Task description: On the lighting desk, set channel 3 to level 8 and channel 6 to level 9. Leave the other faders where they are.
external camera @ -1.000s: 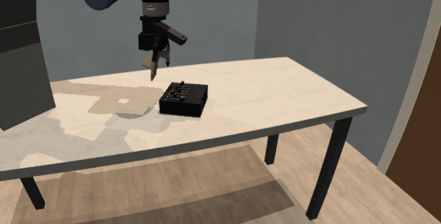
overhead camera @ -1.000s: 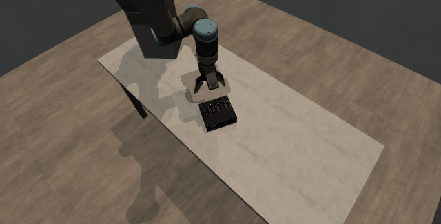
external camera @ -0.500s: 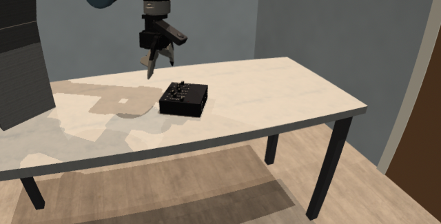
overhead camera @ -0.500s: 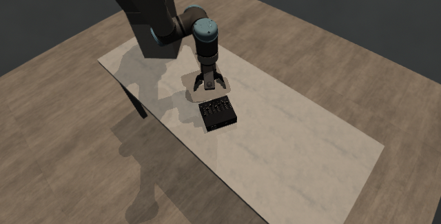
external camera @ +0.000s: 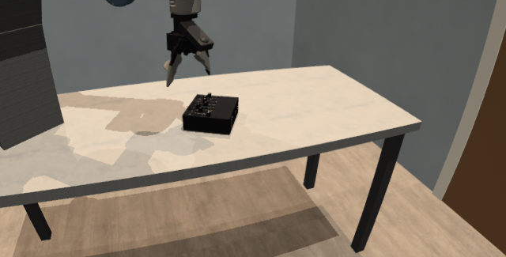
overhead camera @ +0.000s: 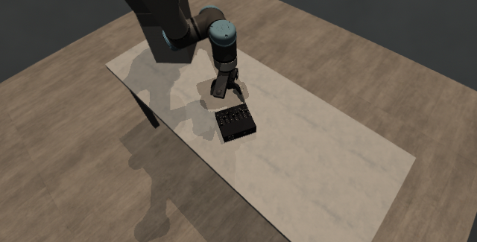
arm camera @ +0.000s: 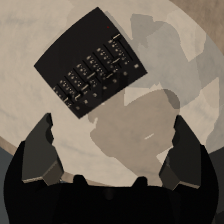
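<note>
The lighting desk (overhead camera: 237, 127) (external camera: 207, 125) (arm camera: 75, 52) is a small black box on the table, with a row of short fader slots and small caps standing at differing heights. In the wrist view it lies turned at upper left. One fader cap (arm camera: 116, 36) stands at the far end of the slot nearest the desk's right edge; others sit lower. Channel numbers and levels are too small to read. My gripper (overhead camera: 229, 97) (external camera: 189, 80) (arm camera: 113, 115) is open and empty. It hangs above the table, beside the desk's fader side, higher than the caps and touching nothing.
The pale table (overhead camera: 317, 153) (external camera: 300, 103) carries the desk. The arm's dark pedestal (overhead camera: 169, 48) (external camera: 25, 91) stands at the table's far end in the top view. Shadows of the arm fall beside the desk. Walls stand behind the table in the exterior view.
</note>
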`<state>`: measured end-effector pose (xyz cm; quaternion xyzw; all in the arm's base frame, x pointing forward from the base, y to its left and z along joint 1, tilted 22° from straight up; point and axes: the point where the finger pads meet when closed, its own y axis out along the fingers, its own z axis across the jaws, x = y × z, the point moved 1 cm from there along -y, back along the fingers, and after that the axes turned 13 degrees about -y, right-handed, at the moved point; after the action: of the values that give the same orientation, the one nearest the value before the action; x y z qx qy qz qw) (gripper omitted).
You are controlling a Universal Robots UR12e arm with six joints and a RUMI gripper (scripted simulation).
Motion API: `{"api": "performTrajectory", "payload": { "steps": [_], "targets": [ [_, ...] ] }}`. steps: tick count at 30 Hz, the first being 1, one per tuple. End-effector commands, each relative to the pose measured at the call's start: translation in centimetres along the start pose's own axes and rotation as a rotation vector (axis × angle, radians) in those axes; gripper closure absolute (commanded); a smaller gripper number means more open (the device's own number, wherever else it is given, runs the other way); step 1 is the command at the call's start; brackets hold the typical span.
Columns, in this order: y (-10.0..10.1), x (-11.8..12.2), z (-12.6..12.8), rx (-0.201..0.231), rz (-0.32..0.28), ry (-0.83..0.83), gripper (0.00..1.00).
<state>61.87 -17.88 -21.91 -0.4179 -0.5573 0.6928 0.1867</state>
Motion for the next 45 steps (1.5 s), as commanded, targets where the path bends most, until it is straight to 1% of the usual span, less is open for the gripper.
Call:
{"api": "performTrajectory", "payload": {
  "steps": [1,2,4,5,6,19,21,22,36,38,39,45],
  "targets": [
    [-0.7,-1.4,-0.2,0.005,0.001,0.279,0.0],
    [-0.8,-1.5,-0.3,0.004,0.001,0.313,0.0],
    [-0.8,-1.5,-0.3,0.004,0.001,0.313,0.0],
    [-0.9,-1.6,-0.3,0.005,0.001,0.394,0.0],
    [-1.0,-1.8,-0.3,0.004,0.001,0.437,0.0],
    [-2.6,-3.3,-1.0,-0.01,-0.001,0.875,0.0],
    [-2.6,-3.3,-1.0,-0.01,-0.001,0.875,0.0],
    [-2.7,-3.4,-1.1,-0.01,-0.002,0.977,0.0],
    [-4.3,-4.5,-2.2,-0.02,-0.01,1.446,0.0],
    [-4.3,-4.5,-2.2,-0.02,-0.01,1.446,0.0],
    [-4.4,-4.6,-2.2,-0.018,-0.011,1.547,0.0],
    [-5.0,-5.0,-2.6,-0.018,-0.015,1.741,0.0]
  ]
}}
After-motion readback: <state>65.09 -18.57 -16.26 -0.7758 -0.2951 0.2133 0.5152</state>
